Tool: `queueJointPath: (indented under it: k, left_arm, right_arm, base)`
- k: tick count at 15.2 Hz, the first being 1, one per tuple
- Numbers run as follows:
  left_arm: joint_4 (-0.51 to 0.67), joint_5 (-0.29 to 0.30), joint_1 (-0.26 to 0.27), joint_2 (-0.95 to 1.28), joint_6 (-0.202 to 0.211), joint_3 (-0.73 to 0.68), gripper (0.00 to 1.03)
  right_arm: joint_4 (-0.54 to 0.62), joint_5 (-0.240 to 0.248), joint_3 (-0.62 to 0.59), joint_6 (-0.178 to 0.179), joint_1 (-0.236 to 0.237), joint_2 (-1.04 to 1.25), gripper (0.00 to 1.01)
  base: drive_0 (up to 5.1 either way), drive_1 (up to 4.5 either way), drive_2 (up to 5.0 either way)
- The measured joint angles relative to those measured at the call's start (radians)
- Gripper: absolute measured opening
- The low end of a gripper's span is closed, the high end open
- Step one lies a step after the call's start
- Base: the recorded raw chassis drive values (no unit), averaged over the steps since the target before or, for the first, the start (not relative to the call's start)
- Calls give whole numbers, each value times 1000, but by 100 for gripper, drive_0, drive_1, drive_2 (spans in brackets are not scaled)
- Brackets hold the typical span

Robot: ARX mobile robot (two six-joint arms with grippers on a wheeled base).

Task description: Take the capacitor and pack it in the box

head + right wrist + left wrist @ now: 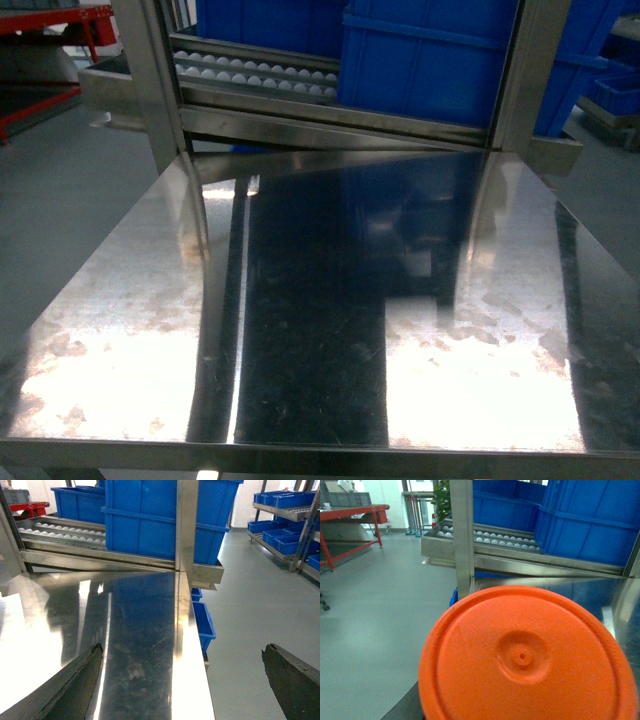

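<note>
A round orange face with a central dimple, which I take for the capacitor (525,655), fills the lower part of the left wrist view right at the camera. It hides the left gripper's jaws, so neither their stand nor any hold on it shows. My right gripper (182,648) is open, its dark fingertips (92,660) wide apart with nothing between them, above the right edge of the steel table (140,620). The head view shows only the bare shiny table (300,300), with no gripper in it. The box is out of view.
Large blue bins (430,50) stand on a roller rack (250,72) behind the table, between steel posts (150,80). Smaller blue bins (202,620) sit under the table's right side. Shelves of blue bins (285,510) stand far right, and a red bench (350,515) far left.
</note>
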Motion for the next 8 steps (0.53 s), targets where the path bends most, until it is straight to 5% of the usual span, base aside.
queueJointPath:
  k: [8]
  left_arm:
    - [-166, -1, 0, -165, 0, 0, 44]
  right_arm:
    - [0, 0, 0, 0, 0, 0, 98]
  base:
    - [0, 0, 0]
